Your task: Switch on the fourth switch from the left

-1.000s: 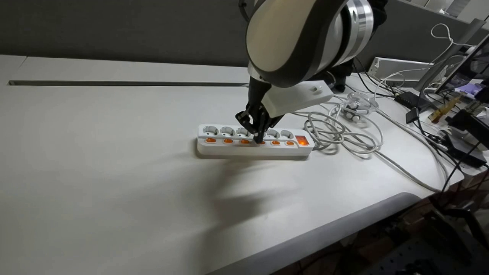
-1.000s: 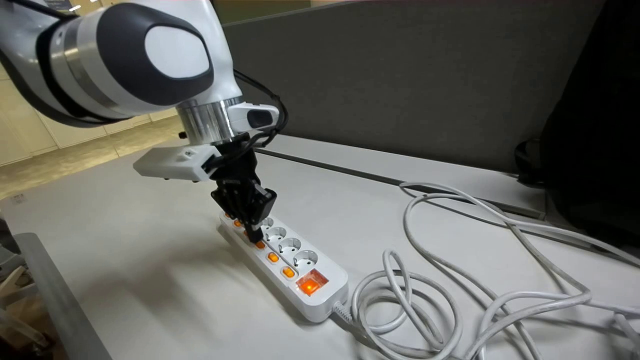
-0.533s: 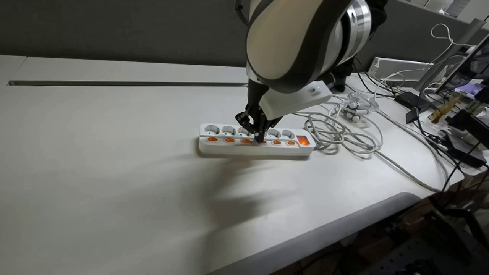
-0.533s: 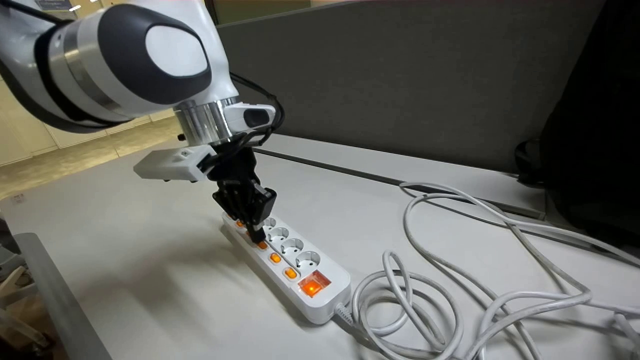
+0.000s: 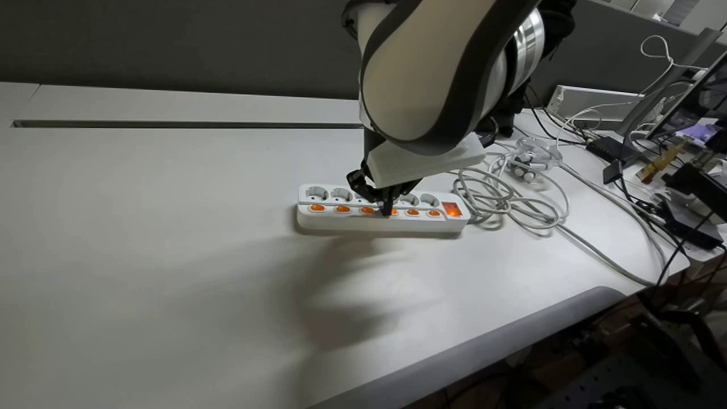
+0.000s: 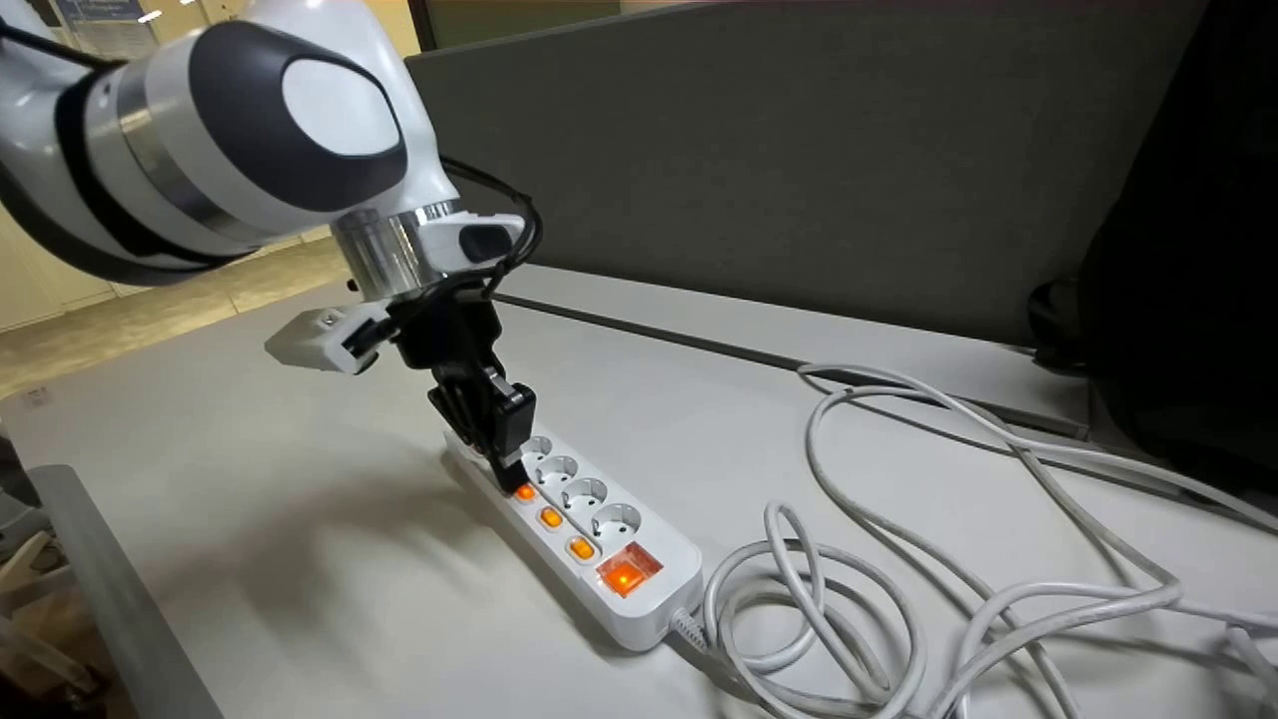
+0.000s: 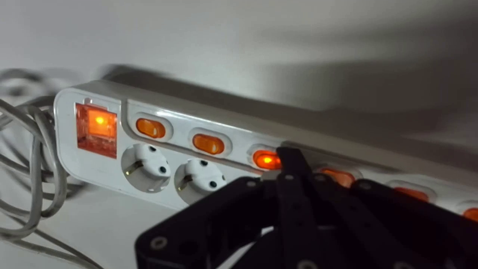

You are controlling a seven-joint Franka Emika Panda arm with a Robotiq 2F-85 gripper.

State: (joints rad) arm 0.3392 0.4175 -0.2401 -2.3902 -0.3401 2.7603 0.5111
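Fourth rocker switch (image 7: 266, 159), counted from the end of the white power strip (image 5: 369, 224) away from the cable (image 7: 35, 168), glows brightly in my wrist view, unlike the two duller orange rocker buttons (image 7: 208, 144) on its cable side, so I judge the switching-on done. My gripper (image 7: 293, 158) is closed with nothing held, its tip right at that switch's edge, whether pressing I cannot tell. Only lifting clear seems left.
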